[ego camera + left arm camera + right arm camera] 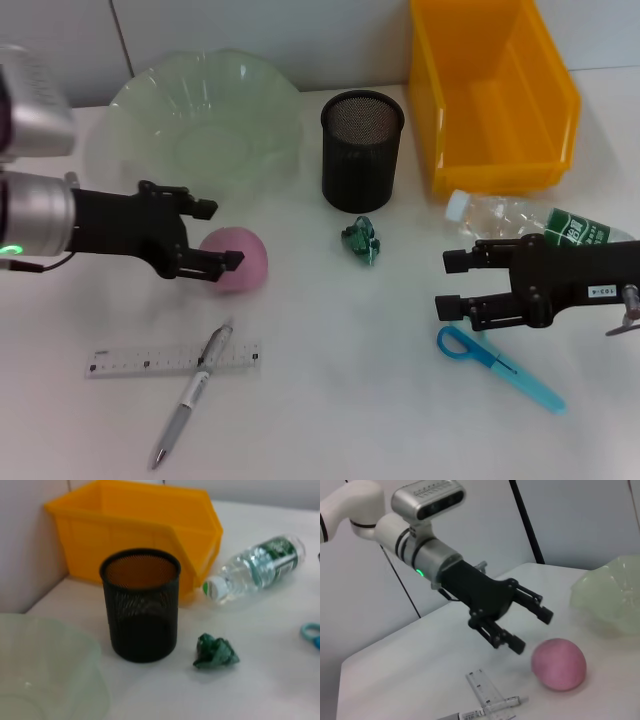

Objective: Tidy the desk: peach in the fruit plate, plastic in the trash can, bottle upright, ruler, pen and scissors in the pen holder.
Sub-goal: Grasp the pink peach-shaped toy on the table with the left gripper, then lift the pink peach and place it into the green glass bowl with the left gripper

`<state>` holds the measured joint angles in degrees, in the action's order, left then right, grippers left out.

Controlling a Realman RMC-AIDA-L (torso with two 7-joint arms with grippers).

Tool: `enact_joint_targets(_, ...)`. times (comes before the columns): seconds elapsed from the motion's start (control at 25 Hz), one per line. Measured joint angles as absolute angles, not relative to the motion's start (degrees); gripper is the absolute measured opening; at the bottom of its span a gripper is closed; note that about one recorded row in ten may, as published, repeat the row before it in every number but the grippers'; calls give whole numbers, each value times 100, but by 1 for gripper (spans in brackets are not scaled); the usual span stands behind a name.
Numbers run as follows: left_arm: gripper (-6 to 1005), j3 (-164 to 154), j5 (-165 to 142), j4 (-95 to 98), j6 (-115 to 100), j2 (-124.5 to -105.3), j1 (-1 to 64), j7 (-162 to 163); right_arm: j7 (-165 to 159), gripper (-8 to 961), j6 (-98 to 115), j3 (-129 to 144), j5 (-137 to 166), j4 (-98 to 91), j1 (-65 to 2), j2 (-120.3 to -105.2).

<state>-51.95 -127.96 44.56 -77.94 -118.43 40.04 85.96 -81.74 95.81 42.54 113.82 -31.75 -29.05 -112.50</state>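
The pink peach (238, 259) lies on the white table in front of the pale green fruit plate (205, 125). My left gripper (220, 236) is open, its fingertips just short of the peach (558, 663) and slightly above it, not touching. The green crumpled plastic (362, 241) lies in front of the black mesh pen holder (362, 150). The bottle (530, 222) lies on its side near the yellow trash can (490, 95). My right gripper (450, 284) hangs open beside the bottle, above the blue scissors (500, 367). The ruler (172, 360) and the pen (192, 392) lie crossed at the front left.
In the left wrist view the pen holder (141, 605), plastic (215, 651), bottle (255, 567), trash can (135, 530) and the plate's rim (45, 670) show. A wall closes the table's far side.
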Motion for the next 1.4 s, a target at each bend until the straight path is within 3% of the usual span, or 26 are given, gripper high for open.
enact_joint_targets(0.48,684,-6398,-13259,4050,-6622,-11874,4383,9280,-8174,790,9580,4254,11390,-3176,-2919,-11250)
enact_joint_targets(1.0,661,-6517,-13233,4098,-6497,-11874,4353,9273,-8178,790,9576,4235,11391,-3173,-2927,-11249)
enact_joint_targets(1.2,461,-6500,-13215,4174,-6575,-11874,4335,9285,-8180,790,9575,4231,11391,-3175,-2927,-11246)
enact_joint_targets(1.4,404,-5854,-11763,4602,-7721,-11821,4100,9055,-8182,791,9563,4244,11391,-3181,-2927,-11242)
